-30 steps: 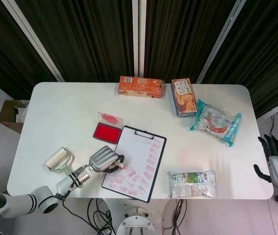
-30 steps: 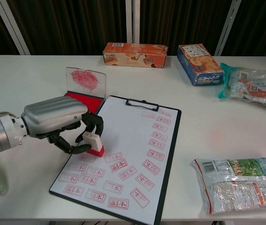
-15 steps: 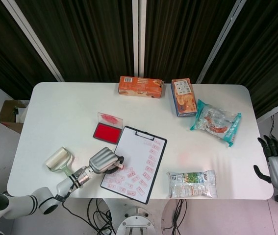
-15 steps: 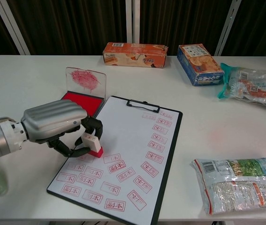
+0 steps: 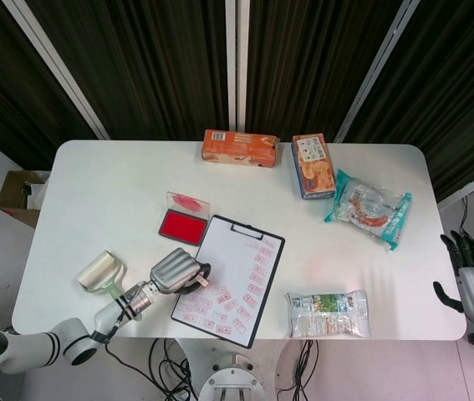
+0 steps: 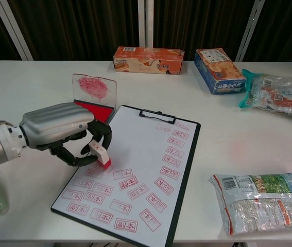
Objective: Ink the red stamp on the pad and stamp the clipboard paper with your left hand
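Observation:
My left hand (image 6: 63,129) (image 5: 174,271) holds the red stamp (image 6: 100,154) by its white top, over the left edge of the clipboard paper (image 6: 135,170) (image 5: 232,276). The stamp's red base is tilted and sits just above the sheet, beside a fresh mark. Several red stamp marks cover the lower and right parts of the paper. The open red ink pad (image 6: 89,110) (image 5: 181,226), with its clear smeared lid upright, stands just beyond the clipboard's top left corner. My right hand (image 5: 473,280) hangs off the table's right edge, fingers apart, holding nothing.
A lint roller (image 5: 99,271) lies left of my left arm. An orange box (image 6: 147,59) and a blue box (image 6: 219,63) stand at the back. A snack bag (image 6: 277,95) lies at the right, another bag (image 6: 261,200) at the front right.
My left hand has lifted and tipped the stamp off the paper, shifting slightly back. The clipboard's near end slid a little to the left over the second. The right hand has not moved.

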